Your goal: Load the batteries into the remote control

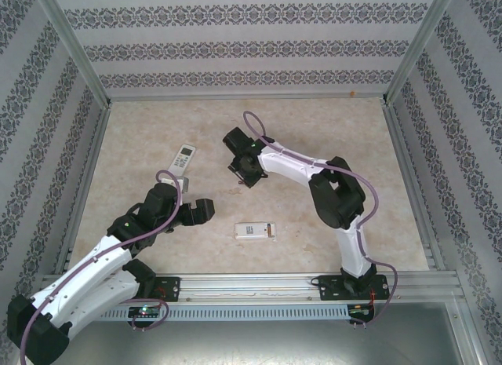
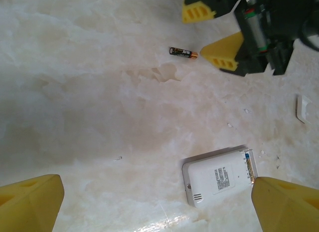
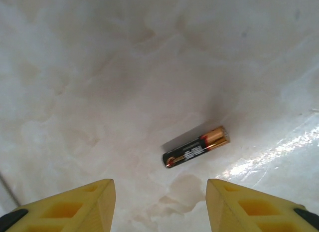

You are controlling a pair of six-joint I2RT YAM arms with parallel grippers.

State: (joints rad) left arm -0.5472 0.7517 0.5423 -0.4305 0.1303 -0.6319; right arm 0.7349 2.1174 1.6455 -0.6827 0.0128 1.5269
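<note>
A white remote (image 1: pixel 256 231) lies face down in the middle of the table, its open battery bay at one end; it also appears as the remote (image 2: pixel 219 177) in the left wrist view. One dark battery (image 3: pixel 196 147) with a coppery end lies flat on the table, just ahead of my right gripper (image 3: pixel 159 207), which is open and lowered over it. The same battery (image 2: pixel 183 53) rests beside a yellow fingertip (image 2: pixel 222 55) of that gripper. My left gripper (image 2: pixel 159 212) is open and empty, hovering left of the remote. From above, the left gripper (image 1: pixel 205 210) and right gripper (image 1: pixel 241 172) stand apart.
A second white remote (image 1: pixel 183 157) lies buttons up at the back left. A small flat white piece (image 2: pixel 303 108) sits on the table past the face-down remote. Metal frame rails and patterned walls enclose the marble-look table (image 1: pixel 157 129).
</note>
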